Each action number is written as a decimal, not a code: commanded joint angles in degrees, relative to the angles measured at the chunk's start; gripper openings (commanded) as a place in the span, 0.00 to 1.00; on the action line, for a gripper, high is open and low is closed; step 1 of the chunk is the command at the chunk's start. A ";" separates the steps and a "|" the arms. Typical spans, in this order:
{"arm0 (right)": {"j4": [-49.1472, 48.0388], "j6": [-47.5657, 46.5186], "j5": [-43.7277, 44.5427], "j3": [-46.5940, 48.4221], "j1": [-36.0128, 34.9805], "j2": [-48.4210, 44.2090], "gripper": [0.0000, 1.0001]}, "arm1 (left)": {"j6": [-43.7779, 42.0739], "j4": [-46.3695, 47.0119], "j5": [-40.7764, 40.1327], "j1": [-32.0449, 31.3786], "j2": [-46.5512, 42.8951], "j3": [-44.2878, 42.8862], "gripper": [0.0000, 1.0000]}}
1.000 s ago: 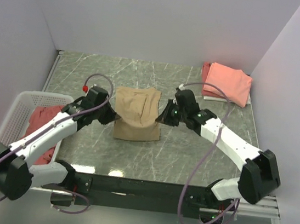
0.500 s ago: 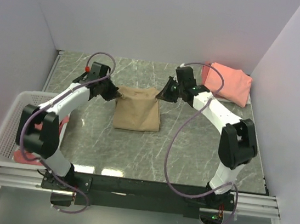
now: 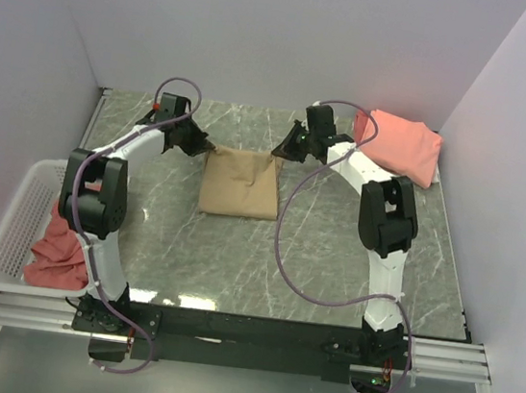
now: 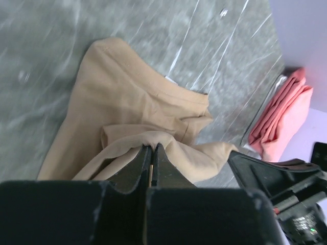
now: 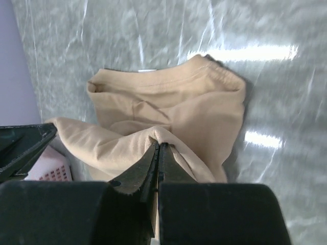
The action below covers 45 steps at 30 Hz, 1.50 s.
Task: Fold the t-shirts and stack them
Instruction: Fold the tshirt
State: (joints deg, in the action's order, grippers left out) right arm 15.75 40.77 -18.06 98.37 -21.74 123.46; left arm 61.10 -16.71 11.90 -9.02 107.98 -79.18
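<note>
Two grippers pinch the tan-beige t-shirt, one at each of its far corners. The shirt lies folded to a rough rectangle in the middle of the table, somewhat toward the far edge. The left gripper has its jaws pressed together on a raised fold of the tan cloth at the shirt's far-left corner. The right gripper nips the far-right corner the same way, with cloth bunched between its closed fingers. Both wrist views show the fabric lifted into a small ridge at the fingertips, while the rest of the shirt rests on the table. A folded salmon-pink t-shirt sits in the far right corner of the table. A crumpled dusty red t-shirt lies in the white mesh basket at the left edge, toward the near corner.
</note>
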 commanded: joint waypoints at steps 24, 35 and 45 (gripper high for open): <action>-2.74 -5.18 -7.68 1.39 2.59 -4.28 0.51 | -3.71 16.89 7.10 6.15 -3.04 3.68 0.39; -10.30 0.44 -17.52 4.88 -0.15 6.69 0.29 | -2.74 19.25 10.07 0.84 5.74 1.31 0.00; -15.66 12.29 -24.73 14.48 4.68 20.76 0.28 | -3.10 19.07 10.51 4.26 19.27 -7.66 0.00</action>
State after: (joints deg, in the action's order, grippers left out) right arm 4.14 47.51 -39.64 108.71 -19.57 143.39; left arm 57.95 -0.16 21.61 -6.70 125.84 -83.96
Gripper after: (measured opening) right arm 0.283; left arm 0.012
